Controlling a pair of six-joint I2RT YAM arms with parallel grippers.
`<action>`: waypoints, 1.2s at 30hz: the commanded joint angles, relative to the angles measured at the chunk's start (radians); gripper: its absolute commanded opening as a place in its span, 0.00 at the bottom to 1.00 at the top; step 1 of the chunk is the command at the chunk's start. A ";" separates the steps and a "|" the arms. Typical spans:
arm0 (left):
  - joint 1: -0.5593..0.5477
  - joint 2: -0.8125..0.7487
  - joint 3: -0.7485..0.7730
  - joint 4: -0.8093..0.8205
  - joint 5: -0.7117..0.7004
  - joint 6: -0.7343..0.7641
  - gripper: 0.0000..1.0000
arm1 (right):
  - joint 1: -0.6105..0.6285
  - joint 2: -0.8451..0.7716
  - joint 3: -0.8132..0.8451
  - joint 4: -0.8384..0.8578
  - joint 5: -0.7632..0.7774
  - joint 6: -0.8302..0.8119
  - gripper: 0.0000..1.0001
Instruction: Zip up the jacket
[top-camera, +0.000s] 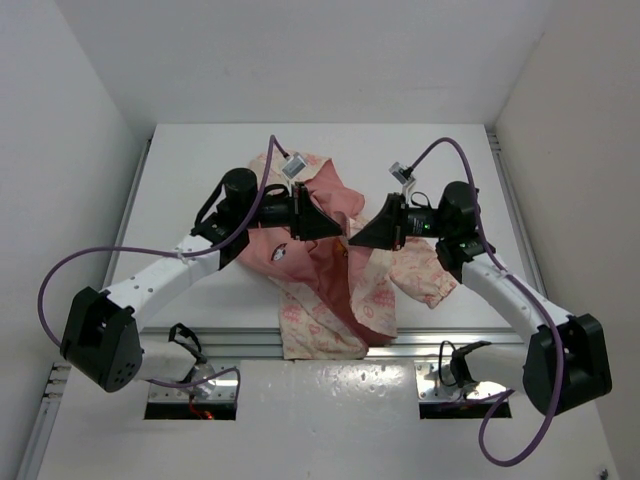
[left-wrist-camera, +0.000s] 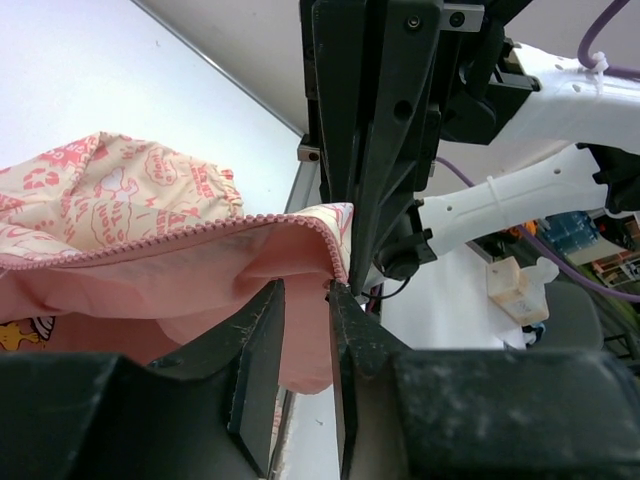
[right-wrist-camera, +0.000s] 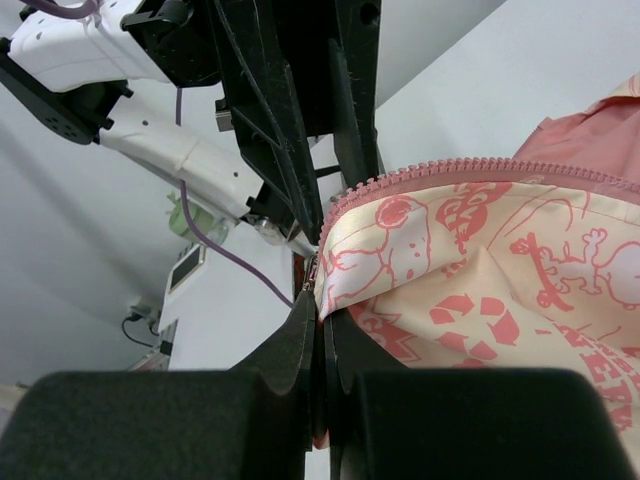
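Your tabletop (top-camera: 200, 160) is white, and the jacket (top-camera: 375, 295) lies across its middle. The hem reaches the near edge and the hood end points toward the far edge. The front is open, so the plain pink lining (top-camera: 330, 270) shows down the centre between the cream printed panels. One elastic-cuffed sleeve (top-camera: 430, 280) spreads toward the right edge.

Both of your arms reach in from the near corners and meet nose to nose above the jacket's middle.

The left gripper (left-wrist-camera: 303, 310) has its jaws parted to a narrow gap. A fold of lining hangs in that gap without being squeezed. The corner of the front edge sits against the inner face of one finger (left-wrist-camera: 345, 330).

The right gripper (right-wrist-camera: 322, 325) is pinched tight on the jacket. Its two fingers are closed together on the corner of the printed panel, where the tape ends.

The zipper (right-wrist-camera: 480, 170) runs as a row of pink teeth along the raised edge, from that pinched corner away toward the right of the right wrist view. The left wrist view shows the same row of teeth (left-wrist-camera: 200, 232) from the lining side, ending at the fingertips. The zipper's two rows are not joined.
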 joint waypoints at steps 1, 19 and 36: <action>0.010 -0.028 0.039 0.029 0.023 0.008 0.30 | -0.009 -0.031 0.000 0.070 -0.024 -0.023 0.00; -0.111 -0.017 0.091 -0.041 0.065 0.158 0.21 | -0.008 -0.021 0.002 0.119 -0.035 0.023 0.00; -0.168 -0.239 -0.022 -0.487 -0.064 0.605 0.53 | -0.167 -0.073 0.000 0.053 -0.010 -0.018 0.00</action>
